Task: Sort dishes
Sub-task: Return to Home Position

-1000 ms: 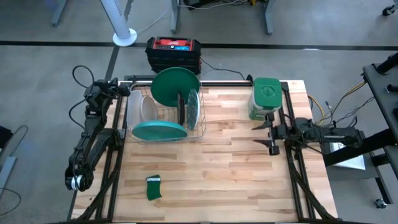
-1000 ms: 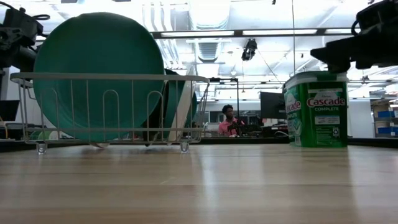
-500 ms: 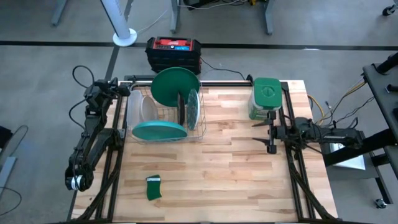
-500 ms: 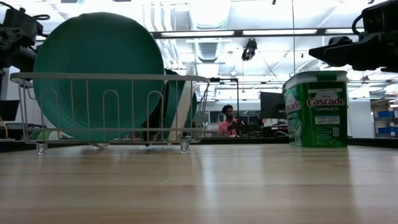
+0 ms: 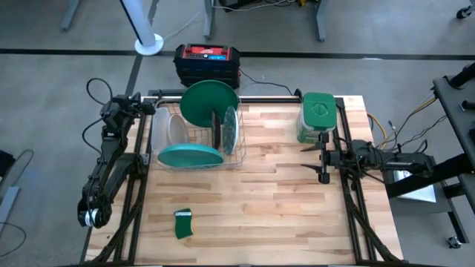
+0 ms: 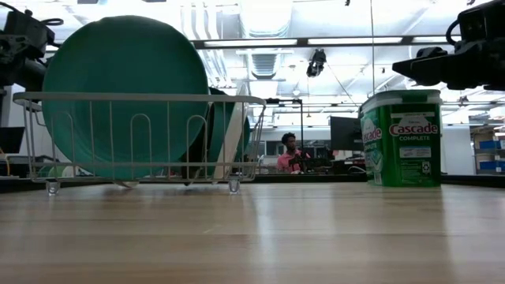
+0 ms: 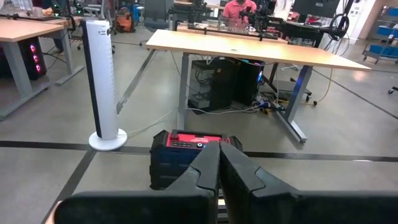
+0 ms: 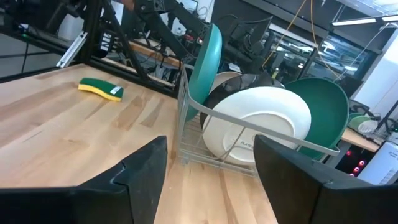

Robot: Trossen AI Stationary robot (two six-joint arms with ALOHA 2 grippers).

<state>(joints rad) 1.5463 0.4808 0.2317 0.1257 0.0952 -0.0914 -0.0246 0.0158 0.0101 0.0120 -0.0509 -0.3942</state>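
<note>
Where the low view is filled by the teal plate, five plates are seen from above in the wire rack at the table's far left: behind it the dark green plate, whitish plate, black plate and patterned plate. The sponge is missed by the low view. The right claw is spread, holding nothing, near the canister; the left claw is pressed together beyond the table's far-left corner.

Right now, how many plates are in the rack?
5 seen: dark green plate far end, teal plate near end, whitish plate left, black plate middle, patterned plate right; others may be hidden.
</note>
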